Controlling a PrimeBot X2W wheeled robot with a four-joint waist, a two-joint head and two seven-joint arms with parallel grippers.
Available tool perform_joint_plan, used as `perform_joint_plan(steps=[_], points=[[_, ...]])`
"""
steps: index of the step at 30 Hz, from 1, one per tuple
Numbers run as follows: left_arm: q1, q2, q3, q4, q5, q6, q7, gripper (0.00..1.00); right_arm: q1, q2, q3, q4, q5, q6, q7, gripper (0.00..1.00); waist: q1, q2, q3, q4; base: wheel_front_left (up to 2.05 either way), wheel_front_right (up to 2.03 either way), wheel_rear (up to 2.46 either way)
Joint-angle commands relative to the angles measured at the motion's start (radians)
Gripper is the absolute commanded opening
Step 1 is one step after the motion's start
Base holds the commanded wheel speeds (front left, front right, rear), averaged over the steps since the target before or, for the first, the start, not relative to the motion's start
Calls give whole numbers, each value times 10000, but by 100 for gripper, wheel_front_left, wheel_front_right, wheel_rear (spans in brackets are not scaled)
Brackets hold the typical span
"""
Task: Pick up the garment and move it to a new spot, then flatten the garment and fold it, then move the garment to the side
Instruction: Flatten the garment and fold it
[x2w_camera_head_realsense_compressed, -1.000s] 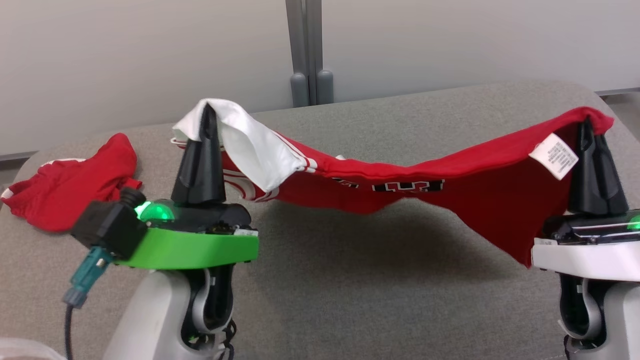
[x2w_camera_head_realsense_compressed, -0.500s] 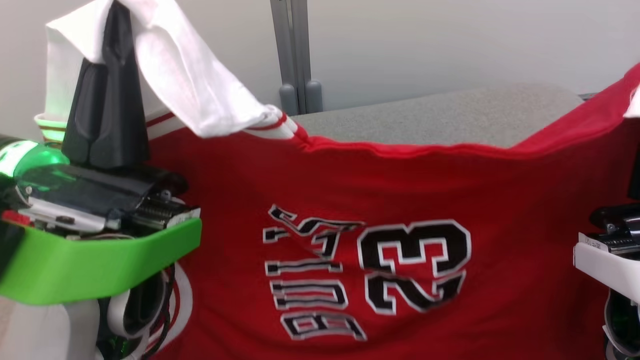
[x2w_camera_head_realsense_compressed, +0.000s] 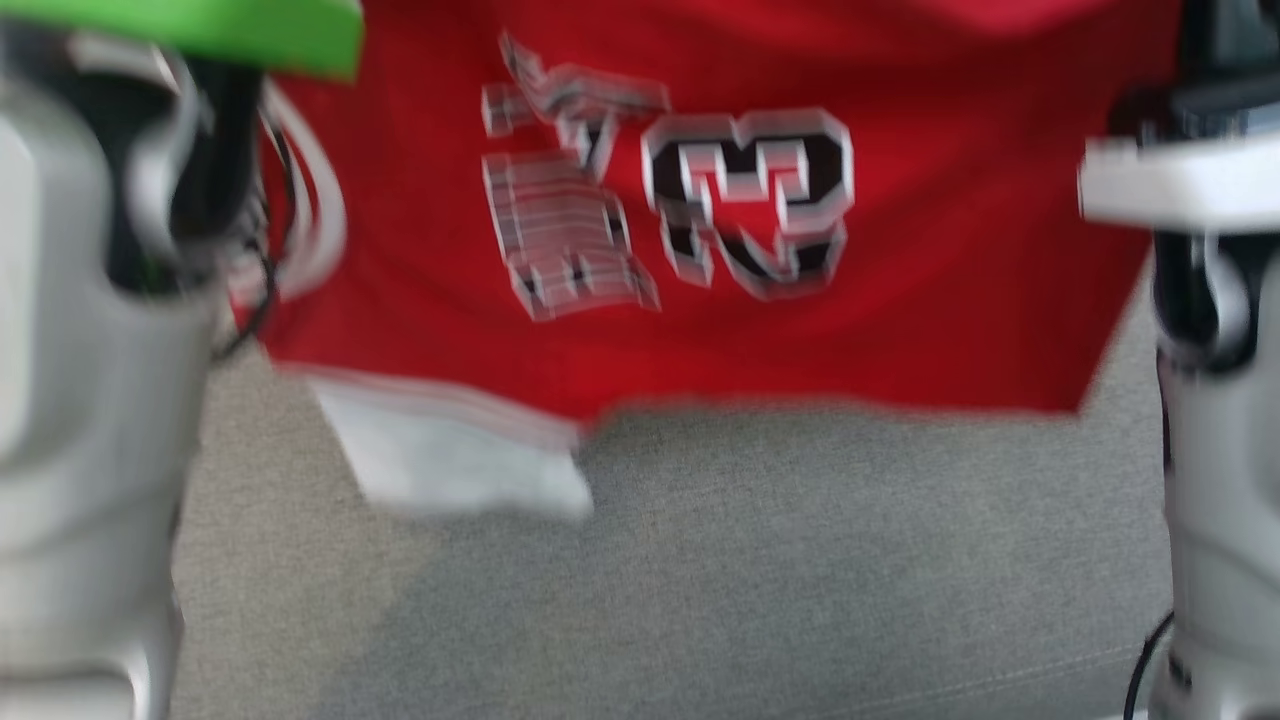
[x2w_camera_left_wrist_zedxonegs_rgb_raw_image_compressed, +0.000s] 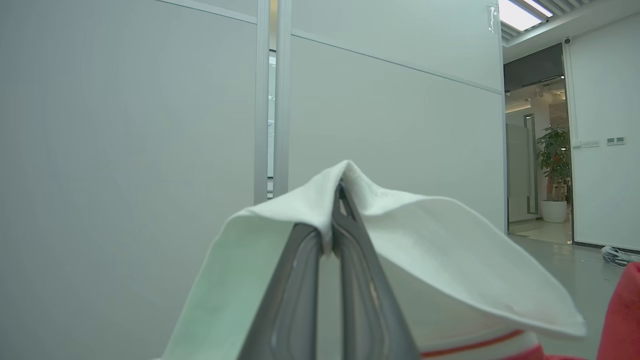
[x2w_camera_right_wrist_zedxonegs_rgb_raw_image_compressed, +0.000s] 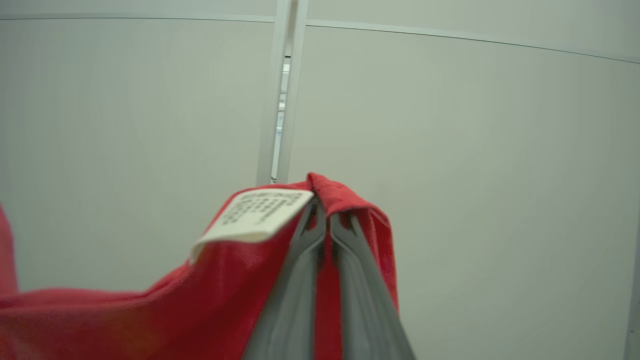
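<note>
**Garment.** The red jersey (x2w_camera_head_realsense_compressed: 930, 300) hangs spread in the air between the two arms, above a grey fabric-covered table (x2w_camera_head_realsense_compressed: 800, 600). The head view is motion-blurred, and it cannot be told whether the lower hem touches the table. Black numerals (x2w_camera_head_realsense_compressed: 750, 190) with white outlines face the camera near the middle of the cloth, too smeared to read with confidence. A white panel (x2w_camera_head_realsense_compressed: 450, 470) of the jersey hangs below the red hem at the lower left.

**Left gripper** (x2w_camera_left_wrist_zedxonegs_rgb_raw_image_compressed: 336, 205). The jaws are closed together on white cloth of the jersey. The cloth drapes over both fingertips and falls away on either side, and a red stripe of trim shows near its lower edge. The green wrist cover (x2w_camera_head_realsense_compressed: 200, 30) sits at the top left of the head view, with the pale left forearm (x2w_camera_head_realsense_compressed: 70, 420) below it.

**Right gripper** (x2w_camera_right_wrist_zedxonegs_rgb_raw_image_compressed: 322, 215). The jaws are pinched on a red corner of the jersey, with the cloth folded over the tips. A white care label (x2w_camera_right_wrist_zedxonegs_rgb_raw_image_compressed: 252, 215) lies on the cloth just beside the fingers, on the side where the rest of the jersey runs off. The white wrist housing (x2w_camera_head_realsense_compressed: 1170, 185) shows at the right of the head view.

**Surroundings.** A pale partition wall (x2w_camera_left_wrist_zedxonegs_rgb_raw_image_compressed: 125, 150) with a metal post (x2w_camera_left_wrist_zedxonegs_rgb_raw_image_compressed: 272, 100) stands beyond both grippers. At the far right of the left wrist view, a potted plant (x2w_camera_left_wrist_zedxonegs_rgb_raw_image_compressed: 552, 155) stands in an open doorway.
</note>
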Motion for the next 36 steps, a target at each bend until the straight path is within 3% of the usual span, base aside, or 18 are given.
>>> perform_joint_plan(steps=[1, 5, 11, 15, 21, 24, 36], points=[[-995, -48, 117, 690, 245, -103, -255, 0, -1040, -4, 137, 807, -99, 0, -94, 0, 0, 0, 1719, -54, 0, 0, 0], [-3400, -418, 232, 2706, 632, -380, -1356, 0, -3861, -135, 313, 3112, -832, -4, -459, 0, 0, 0, 2485, 84, 0, 0, 0], [-5082, -947, 102, 4943, 855, -757, -2770, 0, -6417, 0, -129, 5950, -1829, -8, -1114, 0, 0, 0, 3403, 590, 0, 0, 0], [-4750, -1141, 21, 5972, 734, -944, -3266, 0, -6741, 186, -385, 7568, -2271, -6, -1563, 0, 0, 0, 4190, 882, 0, 0, 0], [-3290, -1229, -35, 6897, 594, -1389, -3712, 0, -5994, 446, -933, 9453, -2516, -8, -2082, 0, 0, 0, 4687, 1029, 0, 0, 0], [-2395, -1301, 132, 6739, 356, -1563, -3789, 0, -5611, 517, -1084, 9629, -2323, -8, -2155, 0, 0, 0, 4691, 1048, 0, 0, 0], [1280, -1429, 855, 4448, 461, -1846, -3801, 0, -2928, 520, -452, 7621, -756, -8, -2149, 0, 0, 0, 3508, 980, 0, 0, 0]])
